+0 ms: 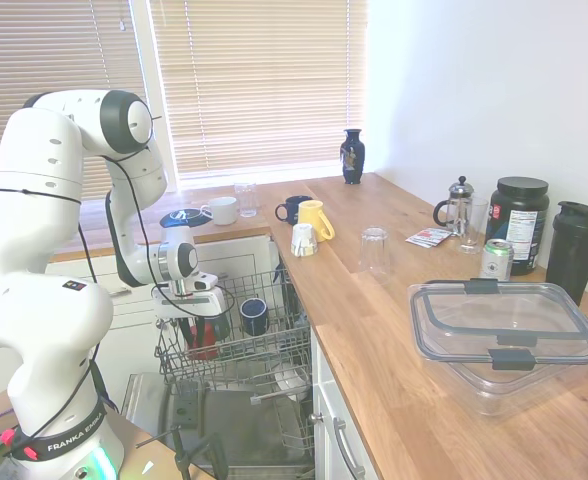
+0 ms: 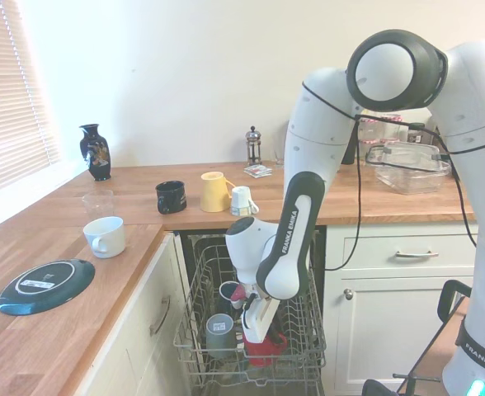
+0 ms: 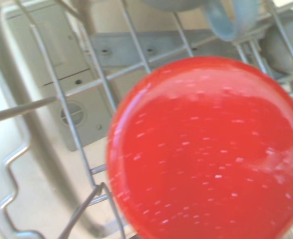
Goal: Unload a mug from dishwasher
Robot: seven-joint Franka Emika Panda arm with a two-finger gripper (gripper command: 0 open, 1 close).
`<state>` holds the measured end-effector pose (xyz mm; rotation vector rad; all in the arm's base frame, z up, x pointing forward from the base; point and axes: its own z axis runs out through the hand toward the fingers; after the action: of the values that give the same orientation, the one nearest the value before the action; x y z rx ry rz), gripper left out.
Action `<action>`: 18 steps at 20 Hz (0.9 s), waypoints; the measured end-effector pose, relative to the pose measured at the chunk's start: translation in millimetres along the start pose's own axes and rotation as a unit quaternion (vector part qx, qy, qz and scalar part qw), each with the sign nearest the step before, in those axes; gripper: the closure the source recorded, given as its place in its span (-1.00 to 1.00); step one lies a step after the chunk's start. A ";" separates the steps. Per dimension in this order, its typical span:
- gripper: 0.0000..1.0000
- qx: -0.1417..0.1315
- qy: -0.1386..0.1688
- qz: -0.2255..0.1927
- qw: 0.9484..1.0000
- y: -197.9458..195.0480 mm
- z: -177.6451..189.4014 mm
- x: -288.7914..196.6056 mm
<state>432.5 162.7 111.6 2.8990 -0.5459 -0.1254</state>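
We note a glossy red ceramic mug (image 3: 206, 149), round-bottomed and inverted, seated in the grey wire rack (image 2: 201, 330) of the dishwasher (image 1: 224, 430), directly below the gripper (image 2: 257, 337). The gripper reaches down onto the mug; whether its fingers clasp it we cannot tell. A dark blue mug (image 1: 254, 315) stands beside it.

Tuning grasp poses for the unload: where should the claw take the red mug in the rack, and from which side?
Likely from straight above. The red mug sits in the dishwasher rack, and the wrist view shows a round, flat, closed face, apparently its base, so it looks upside down. Wires crowd its sides. Close the claw across the body just below that face; I can't see the handle.
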 end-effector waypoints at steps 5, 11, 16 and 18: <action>1.00 -0.001 -0.005 -0.003 1.000 -1.8 -3.7 3.1; 1.00 -0.001 0.001 -0.002 1.000 -1.7 -25.3 6.7; 1.00 0.001 0.017 -0.001 1.000 2.0 -53.2 8.7; 1.00 0.008 0.027 0.003 1.000 5.7 -68.1 9.6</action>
<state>447.4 165.4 179.0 2.9065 -0.5494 -0.0430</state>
